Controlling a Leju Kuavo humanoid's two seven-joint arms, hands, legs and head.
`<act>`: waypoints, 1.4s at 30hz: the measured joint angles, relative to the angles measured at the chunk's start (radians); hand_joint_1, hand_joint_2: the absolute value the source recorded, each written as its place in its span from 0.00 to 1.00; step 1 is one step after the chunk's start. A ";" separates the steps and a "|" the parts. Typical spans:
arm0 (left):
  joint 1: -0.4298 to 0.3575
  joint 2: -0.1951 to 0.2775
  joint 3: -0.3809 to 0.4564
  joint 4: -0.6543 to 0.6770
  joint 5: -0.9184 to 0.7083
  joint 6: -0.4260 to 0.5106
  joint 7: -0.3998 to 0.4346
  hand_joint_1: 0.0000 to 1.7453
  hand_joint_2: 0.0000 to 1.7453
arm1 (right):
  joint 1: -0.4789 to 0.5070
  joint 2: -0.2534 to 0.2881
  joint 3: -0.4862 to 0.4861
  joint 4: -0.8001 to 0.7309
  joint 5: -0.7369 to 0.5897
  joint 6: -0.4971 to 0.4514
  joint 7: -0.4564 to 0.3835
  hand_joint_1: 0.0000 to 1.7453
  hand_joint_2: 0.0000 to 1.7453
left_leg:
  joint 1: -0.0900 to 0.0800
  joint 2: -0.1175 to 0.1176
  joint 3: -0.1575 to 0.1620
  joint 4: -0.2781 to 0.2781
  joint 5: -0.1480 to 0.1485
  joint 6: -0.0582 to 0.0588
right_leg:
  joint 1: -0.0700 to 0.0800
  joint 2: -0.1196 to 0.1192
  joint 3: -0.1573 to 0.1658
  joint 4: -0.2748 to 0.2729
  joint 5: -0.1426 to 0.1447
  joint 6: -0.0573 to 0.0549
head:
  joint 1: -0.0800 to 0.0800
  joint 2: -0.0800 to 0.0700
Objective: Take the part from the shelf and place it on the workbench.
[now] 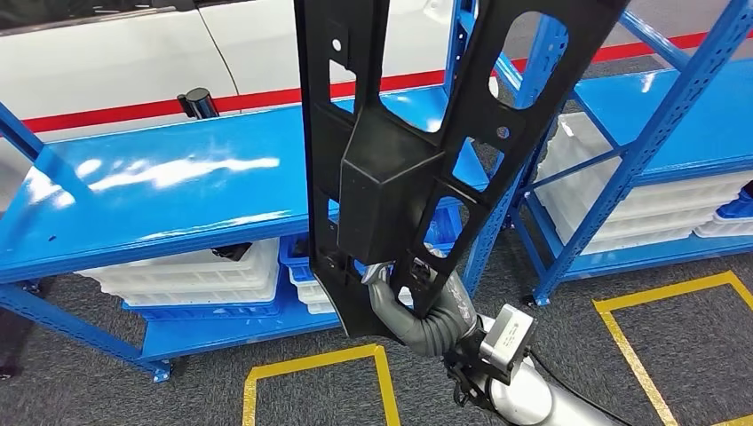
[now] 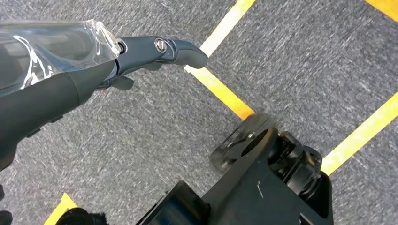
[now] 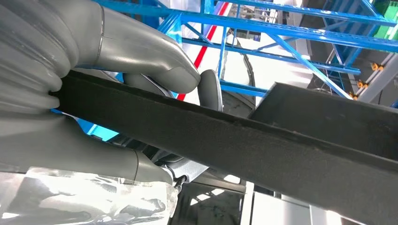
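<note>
A large black plastic part (image 1: pixel 391 177), a frame with cut-outs and a boxy middle, stands upright close in front of my head camera, clear of the shelf. My right hand (image 1: pixel 424 306) grips its lower end from below. In the right wrist view the grey thumb and fingers (image 3: pixel 141 56) clamp the part's dark edge (image 3: pixel 263 145). My left hand (image 2: pixel 141 54) hangs over the grey carpet with its fingers stretched out and nothing in it.
A blue shelf (image 1: pixel 160 195) with a bare glossy top board stands at left behind the part, with white trays (image 1: pixel 195 275) on its lower level. A second blue rack (image 1: pixel 675 115) with white trays stands at right. Yellow floor tape (image 1: pixel 311 364) marks squares.
</note>
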State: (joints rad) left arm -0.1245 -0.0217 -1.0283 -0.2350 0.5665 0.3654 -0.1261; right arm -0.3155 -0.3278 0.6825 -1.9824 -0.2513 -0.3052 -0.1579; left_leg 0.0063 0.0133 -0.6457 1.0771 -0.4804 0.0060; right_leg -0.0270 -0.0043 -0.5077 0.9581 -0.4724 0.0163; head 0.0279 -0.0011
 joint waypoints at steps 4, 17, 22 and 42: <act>-0.004 0.000 0.003 0.000 0.000 0.000 0.000 0.00 1.00 | 0.001 0.000 0.000 0.000 0.000 0.000 0.000 1.00 1.00 | 0.001 -0.005 0.002 0.179 -0.079 -0.007 | 0.003 0.003 -0.063 0.002 0.048 -0.002 | -0.001 0.000; 0.011 -0.001 0.002 0.000 -0.001 -0.001 0.003 0.00 1.00 | 0.003 0.000 -0.001 -0.002 0.002 0.000 0.000 1.00 1.00 | -0.014 -0.009 0.159 -0.182 0.056 0.072 | 0.006 0.008 -0.205 0.217 -0.068 0.043 | 0.004 0.000; 0.007 -0.002 0.002 0.000 -0.001 -0.001 0.002 0.00 1.00 | 0.004 0.000 -0.001 -0.002 0.003 -0.001 0.000 1.00 1.00 | -0.017 -0.005 0.079 -0.161 0.109 0.064 | 0.007 0.006 -0.069 0.186 0.004 0.047 | 0.005 0.000; 0.008 -0.002 0.001 0.000 -0.006 0.000 0.003 0.00 1.00 | 0.000 0.000 -0.009 -0.008 -0.001 -0.002 -0.002 1.00 1.00 | -0.001 -0.022 0.228 -0.183 -0.014 0.030 | 0.009 0.007 -0.108 -0.030 0.129 0.038 | 0.008 0.000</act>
State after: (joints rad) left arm -0.1160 -0.0235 -1.0276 -0.2350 0.5601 0.3653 -0.1226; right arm -0.3156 -0.3274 0.6732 -1.9902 -0.2523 -0.3074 -0.1602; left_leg 0.0053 -0.0088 -0.4172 0.8940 -0.4946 0.0357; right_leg -0.0183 0.0027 -0.6155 0.9285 -0.3438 0.0540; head 0.0356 -0.0011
